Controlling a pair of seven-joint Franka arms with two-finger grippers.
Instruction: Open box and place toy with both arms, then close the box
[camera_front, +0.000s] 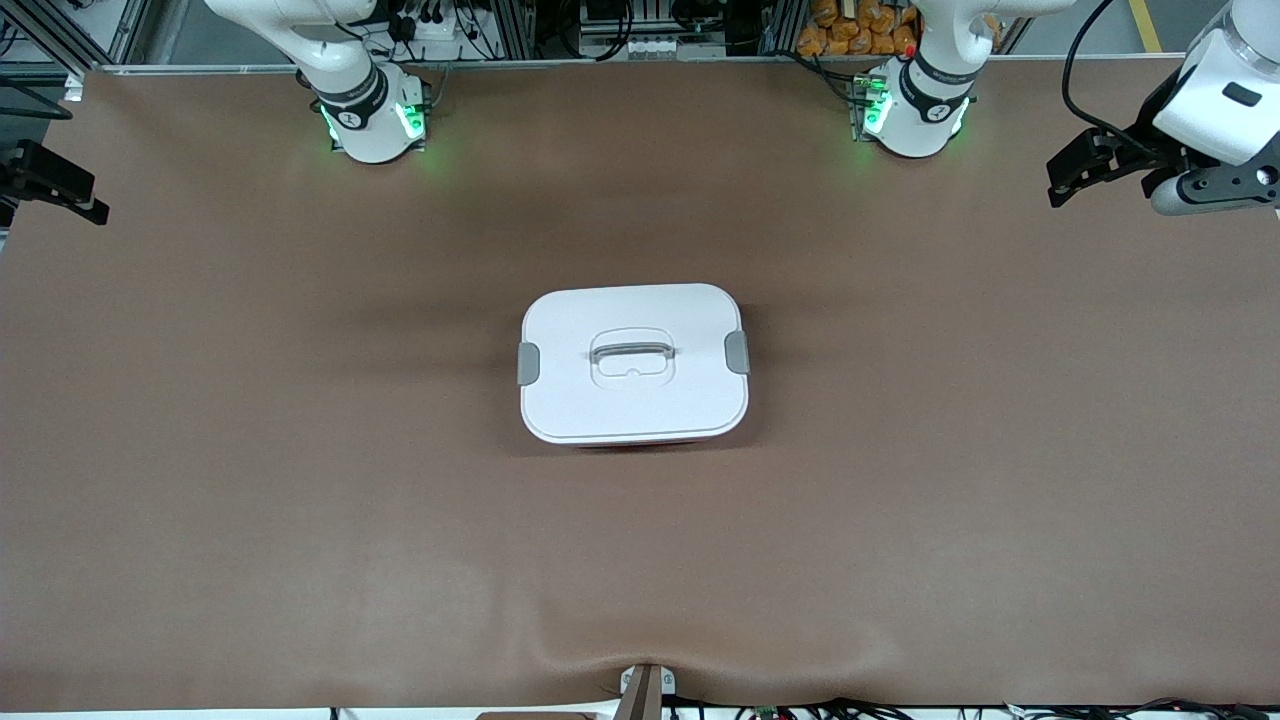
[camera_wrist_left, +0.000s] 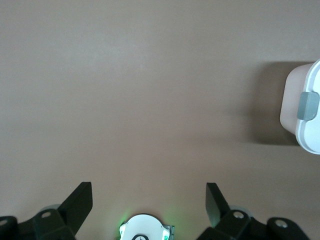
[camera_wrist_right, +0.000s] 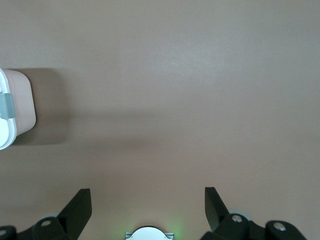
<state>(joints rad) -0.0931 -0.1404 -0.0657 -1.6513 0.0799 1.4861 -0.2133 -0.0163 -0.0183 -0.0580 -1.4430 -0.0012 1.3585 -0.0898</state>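
Two grey clips (camera_front: 737, 352) hold the box (camera_front: 634, 362) lid shut.

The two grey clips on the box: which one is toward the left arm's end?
The clip at the lid's edge nearest the left gripper.

White-lidded pink box (camera_front: 633, 365) sits closed mid-table.

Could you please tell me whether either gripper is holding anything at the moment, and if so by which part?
Nothing is held. The left gripper and the right gripper both hang over bare table with open jaws, well clear of the closed box.
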